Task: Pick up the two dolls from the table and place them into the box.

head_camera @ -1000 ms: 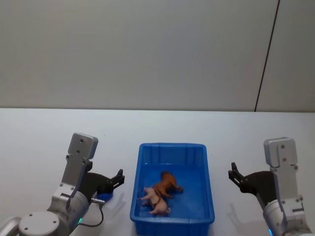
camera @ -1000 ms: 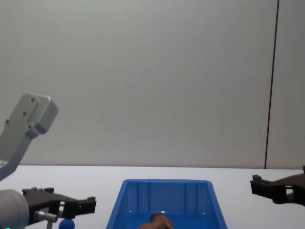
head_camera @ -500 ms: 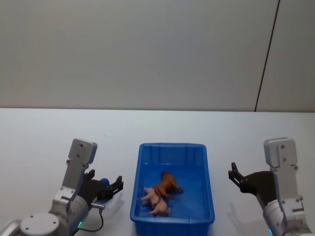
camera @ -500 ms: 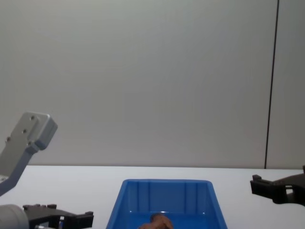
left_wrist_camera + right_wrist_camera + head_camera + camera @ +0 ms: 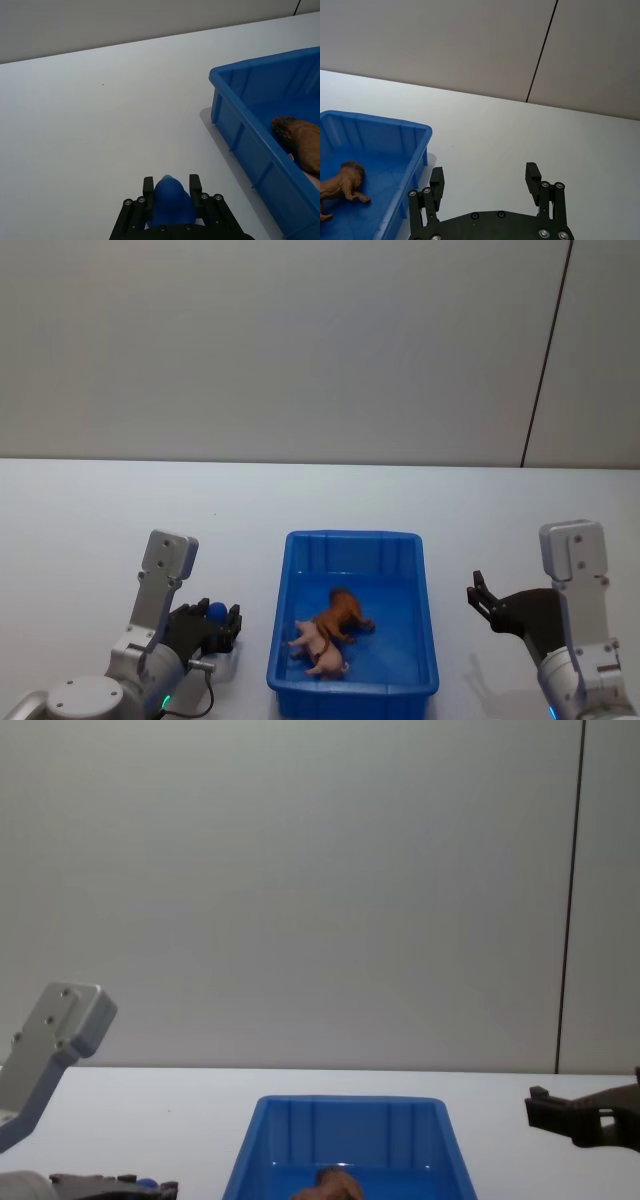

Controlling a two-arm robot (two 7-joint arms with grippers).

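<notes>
The blue doll rests on the white table left of the box. My left gripper is low over the table and shut on it. In the left wrist view the blue doll fills the gap between the two fingers of my left gripper. The brown doll, shaped like a lion, lies inside the box; it also shows as brown doll. My right gripper hovers open right of the box, with nothing between its fingers.
A pink toy animal lies in the box against the brown doll. The box wall stands close to the right of my left gripper. Bare tabletop lies behind and to both sides of the box.
My left arm has come down toward the table and its fingers have closed in around the blue doll. The right arm has not moved.
</notes>
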